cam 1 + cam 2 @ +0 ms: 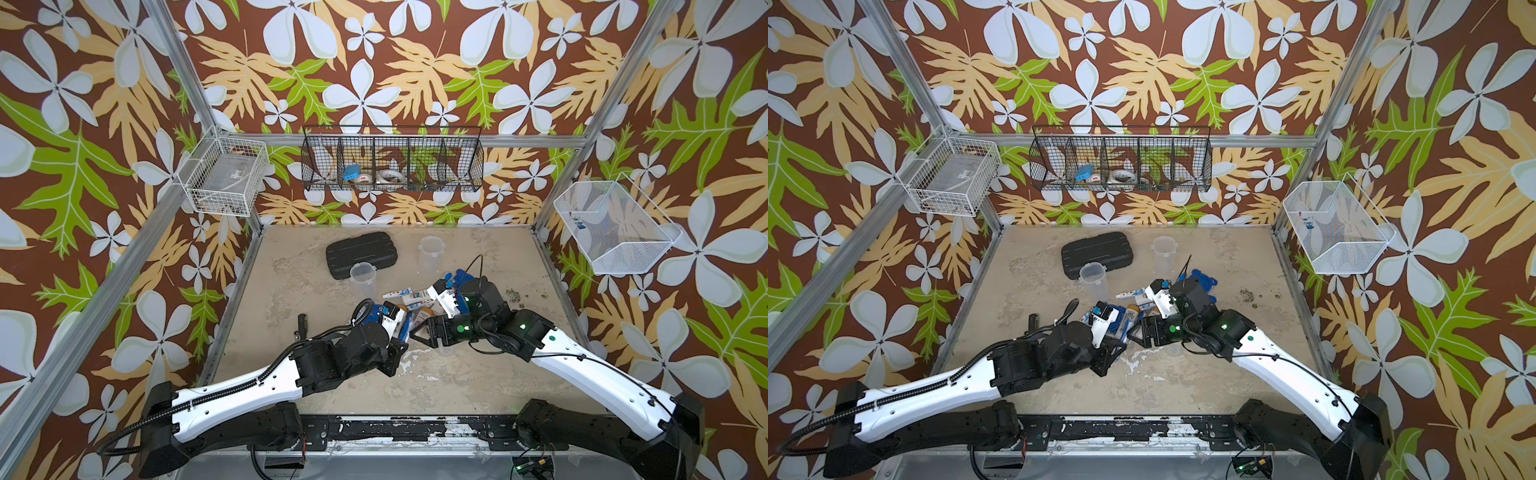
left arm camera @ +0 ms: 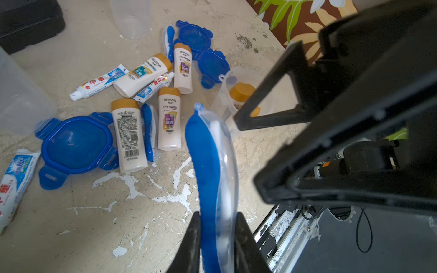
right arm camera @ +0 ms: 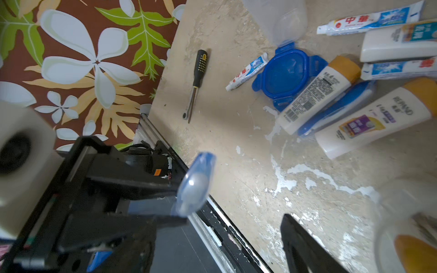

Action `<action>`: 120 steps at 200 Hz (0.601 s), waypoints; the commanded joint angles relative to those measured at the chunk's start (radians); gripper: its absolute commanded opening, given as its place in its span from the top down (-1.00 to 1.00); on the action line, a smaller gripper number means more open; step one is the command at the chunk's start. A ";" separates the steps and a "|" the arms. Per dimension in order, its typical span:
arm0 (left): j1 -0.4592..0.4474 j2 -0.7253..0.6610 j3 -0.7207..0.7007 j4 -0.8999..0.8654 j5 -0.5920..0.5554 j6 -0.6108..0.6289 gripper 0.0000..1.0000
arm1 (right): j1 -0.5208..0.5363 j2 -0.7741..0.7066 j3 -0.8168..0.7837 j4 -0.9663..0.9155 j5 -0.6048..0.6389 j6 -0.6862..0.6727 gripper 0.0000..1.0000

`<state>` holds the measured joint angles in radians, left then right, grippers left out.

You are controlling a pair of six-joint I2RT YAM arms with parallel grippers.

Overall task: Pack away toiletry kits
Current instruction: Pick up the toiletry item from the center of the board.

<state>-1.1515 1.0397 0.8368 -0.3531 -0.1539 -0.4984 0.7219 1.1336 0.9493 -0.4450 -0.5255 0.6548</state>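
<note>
My left gripper (image 2: pixel 218 238) is shut on a blue toothbrush (image 2: pixel 210 165) in a clear sleeve, lifted above the table. My right gripper (image 2: pixel 250 153) faces it from close by, open and holding nothing. A clear tumbler (image 2: pixel 233 94) with an orange-capped bottle inside stands beside one of the right gripper's fingers (image 3: pixel 298 236). On the table lie white bottles (image 2: pixel 128 137), toothpaste tubes (image 2: pixel 99 82), two more toothbrushes (image 2: pixel 149 132) and three blue lids (image 2: pixel 75 146). Two open tumblers (image 1: pixel 363 278) (image 1: pixel 431 253) stand farther back.
A black ribbed case (image 1: pixel 361 253) lies at the back of the table. A screwdriver (image 3: pixel 197 82) lies near the left edge. On the walls hang a white wire basket (image 1: pixel 226 174), a black divided basket (image 1: pixel 392 166) and a white mesh basket (image 1: pixel 615 228).
</note>
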 commanded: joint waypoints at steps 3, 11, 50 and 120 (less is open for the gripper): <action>-0.034 0.030 0.026 0.019 -0.037 0.034 0.85 | 0.000 0.024 -0.008 0.092 -0.061 0.043 -0.62; -0.044 0.041 0.034 0.020 -0.051 0.036 0.85 | 0.000 0.029 -0.015 0.100 -0.061 0.048 -0.62; -0.060 0.064 0.051 0.025 -0.092 0.038 0.85 | 0.000 0.037 -0.026 0.085 -0.055 0.055 -0.04; -0.063 0.072 0.056 0.055 -0.074 0.055 0.72 | 0.000 0.025 -0.025 0.102 -0.045 0.060 0.62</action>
<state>-1.2129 1.1137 0.8837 -0.3378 -0.2276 -0.4576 0.7219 1.1637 0.9169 -0.3538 -0.5972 0.7265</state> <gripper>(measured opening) 0.212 0.226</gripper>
